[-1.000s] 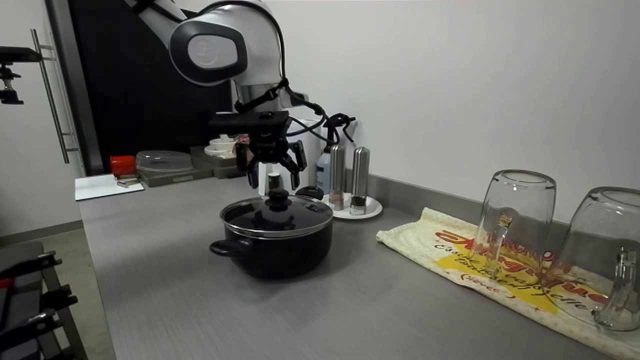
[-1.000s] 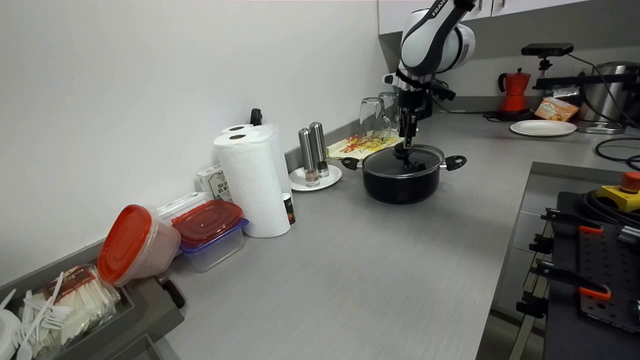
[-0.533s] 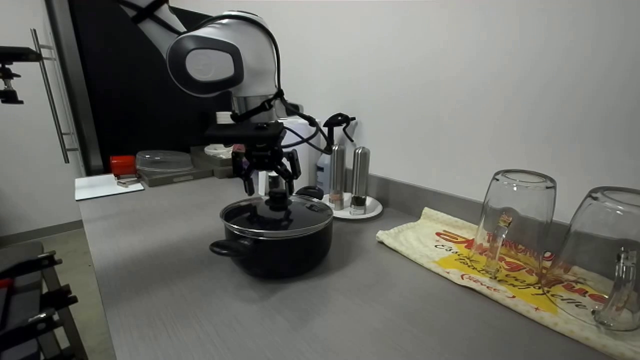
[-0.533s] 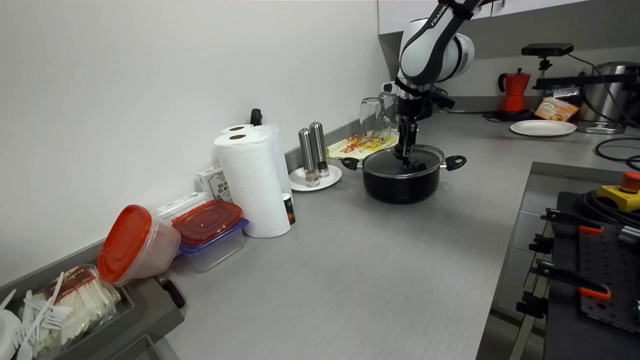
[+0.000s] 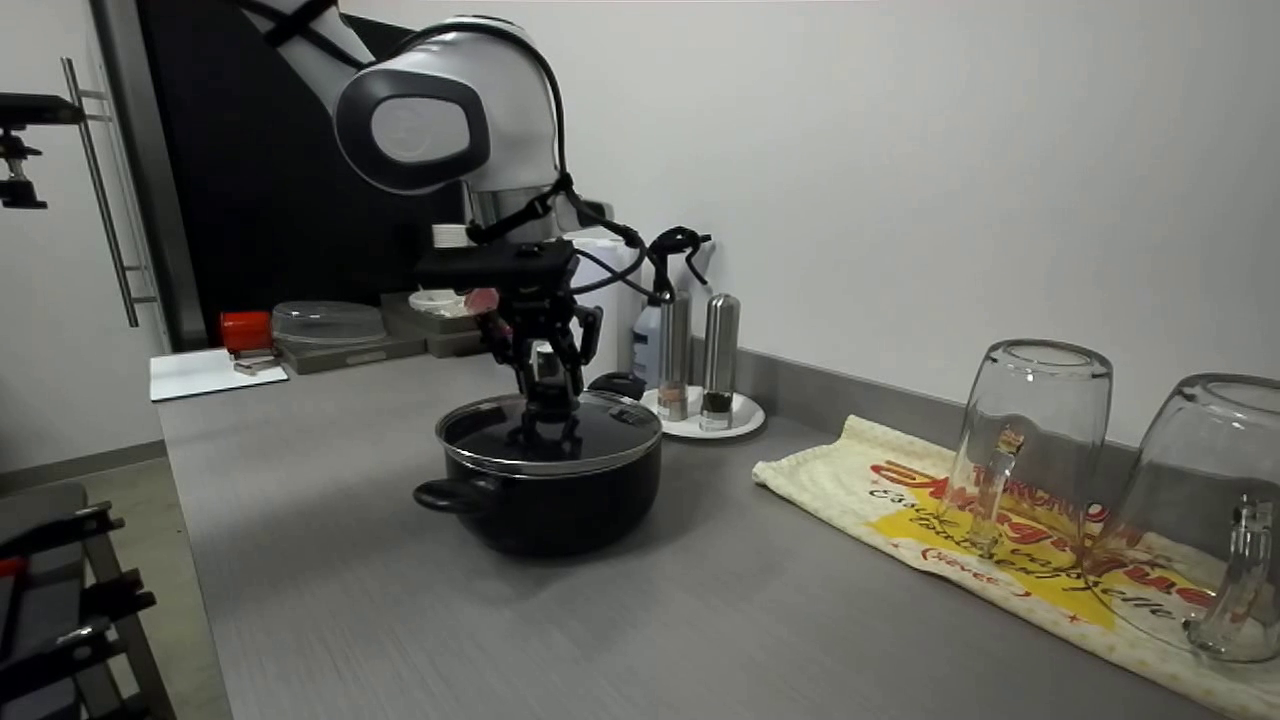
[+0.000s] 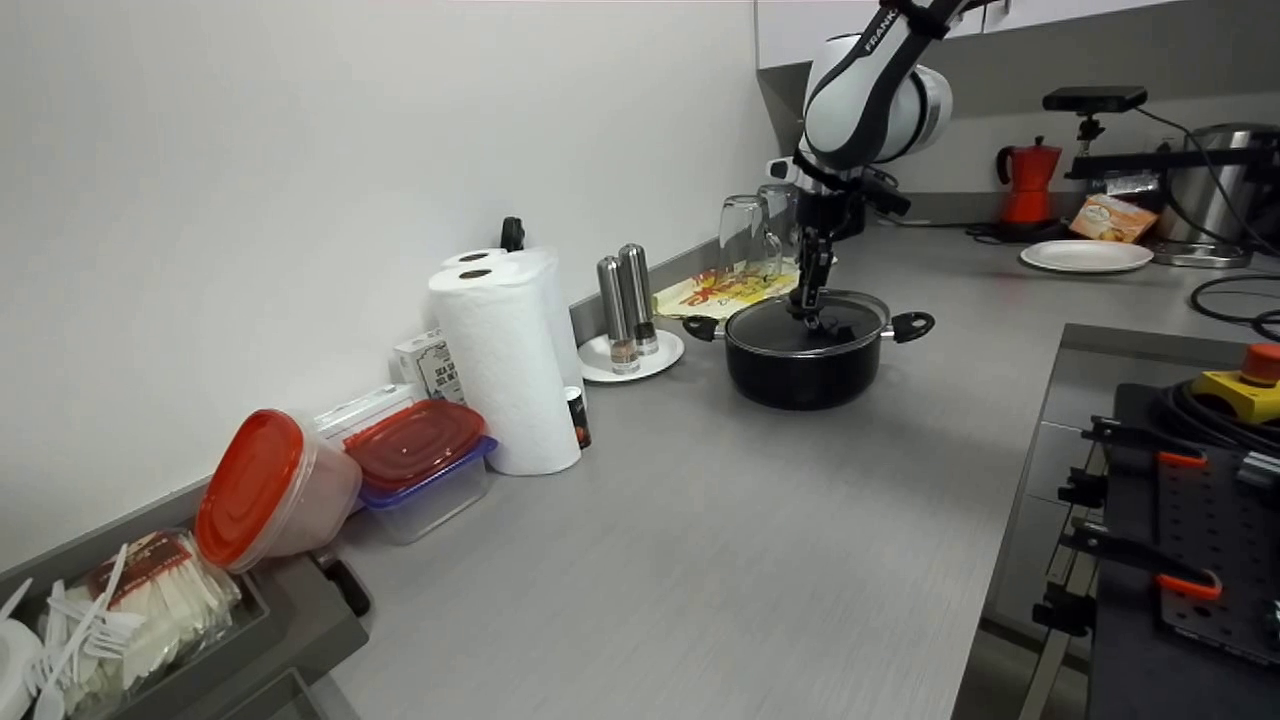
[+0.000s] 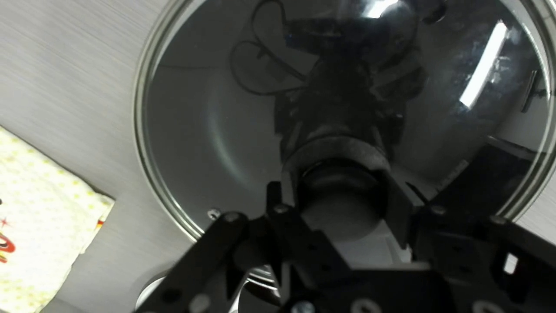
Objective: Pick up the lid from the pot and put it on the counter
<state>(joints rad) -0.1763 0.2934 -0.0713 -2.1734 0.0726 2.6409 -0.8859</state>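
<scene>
The black pot (image 5: 560, 515) stands upright on the grey counter (image 5: 420, 620), its two side handles sticking out. Its glass lid (image 5: 480, 432), with a steel rim, sits level on top in both exterior views. My gripper (image 6: 806, 312) points straight down over the middle of the lid. From the wrist view, the round black knob (image 7: 341, 215) fills the space between the gripper's (image 7: 341, 191) two fingers, which press on it from both sides. The glass of the lid (image 7: 195, 104) spreads around it, reflecting the arm. The inside of the pot is too dark to make out.
Two steel grinders (image 5: 719, 350) stand on a white plate (image 6: 663, 362) behind the pot by the wall. A printed towel (image 5: 900, 500) bears upturned glass mugs (image 5: 1040, 430). Paper towel rolls (image 6: 510, 370) and plastic tubs (image 6: 270, 490) line the wall.
My gripper has come down onto the lid's knob, and its jaws have gone from open to shut around it. The pot and lid have shifted very slightly.
</scene>
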